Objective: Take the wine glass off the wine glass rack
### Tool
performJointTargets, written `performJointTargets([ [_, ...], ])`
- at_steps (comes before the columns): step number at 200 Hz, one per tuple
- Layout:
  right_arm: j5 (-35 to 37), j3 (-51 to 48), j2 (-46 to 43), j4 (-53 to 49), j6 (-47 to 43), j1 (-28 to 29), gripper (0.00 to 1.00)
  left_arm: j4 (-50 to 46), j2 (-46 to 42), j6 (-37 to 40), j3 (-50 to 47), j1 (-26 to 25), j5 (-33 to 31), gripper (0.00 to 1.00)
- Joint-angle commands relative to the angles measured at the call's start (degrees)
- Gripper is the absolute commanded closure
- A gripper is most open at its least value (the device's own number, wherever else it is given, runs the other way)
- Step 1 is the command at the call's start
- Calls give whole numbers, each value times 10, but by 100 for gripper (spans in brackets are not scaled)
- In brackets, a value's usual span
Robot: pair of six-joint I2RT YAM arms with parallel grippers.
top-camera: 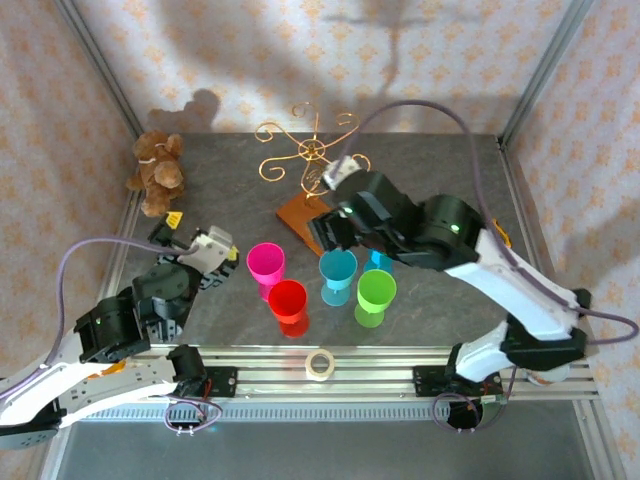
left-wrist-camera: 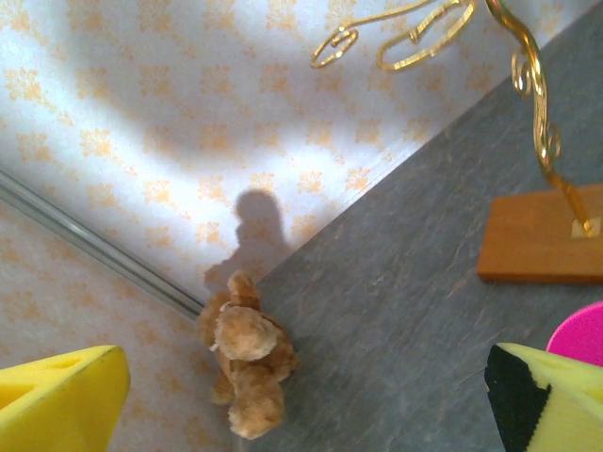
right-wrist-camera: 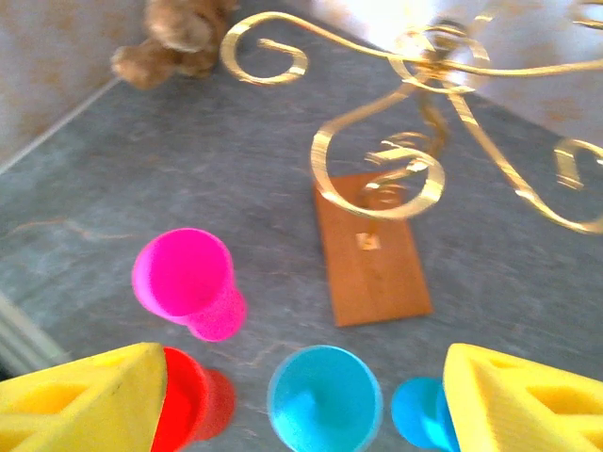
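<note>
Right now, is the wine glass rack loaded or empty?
Empty: the wine glass rack has bare scroll arms; the coloured glasses stand on the table.

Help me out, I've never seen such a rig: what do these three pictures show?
Two robot arms are bolted at the near edge of the table: the left arm and the right arm. The wide picture comes from a fixed camera overhead; the other two come from wrist cameras, so the yellow shapes in their bottom corners are each arm's own jaws. Both pairs stand open, holding nothing. On it are a gold wire rack, plastic glasses in pink, red, green and blue, and a teddy bear. A tape roll lies on the front rail.
</note>
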Motion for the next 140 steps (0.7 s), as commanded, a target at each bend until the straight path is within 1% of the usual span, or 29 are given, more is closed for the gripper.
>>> performJointTargets([
  [1, 83, -94, -98, 41, 27, -54, 21, 6, 53, -103, 41, 4, -5, 1],
  [9, 90, -144, -139, 63, 33, -83, 21, -1, 75, -128, 52, 13, -8, 1],
  [16, 100, -187, -178, 84, 35, -108, 20, -10, 92, -156, 61, 29, -1, 0],
  [25, 110, -234, -223, 105, 41, -140, 19, -19, 107, -193, 67, 62, 30, 1],
  [32, 102, -267, -250, 123, 39, -166, 18, -21, 113, -227, 64, 94, 58, 0],
  [44, 89, -323, -285, 149, 34, -212, 17, 5, 108, -271, 44, 145, 112, 0],
  [52, 82, -350, -297, 159, 32, -241, 17, 33, 98, -287, 22, 172, 135, 0],
  [64, 78, -389, -303, 174, 24, -282, 17, 66, 88, -308, -2, 201, 146, 0],
  [72, 92, -413, -306, 189, 23, -304, 17, 76, 87, -316, -8, 224, 158, 0],
  [85, 90, -455, -312, 223, 10, -341, 17, 83, 96, -331, -12, 258, 173, 0],
  [100, 137, -506, -325, 276, 7, -357, 17, 88, 112, -339, -17, 288, 184, 0],
  [111, 148, -556, -345, 337, -2, -368, 17, 107, 120, -342, -32, 302, 183, 0],
  [130, 103, -619, -364, 414, -4, -404, 17, 156, 126, -350, -72, 329, 193, 0],
  [140, 97, -645, -358, 444, -9, -424, 17, 178, 129, -361, -90, 346, 203, 0],
])
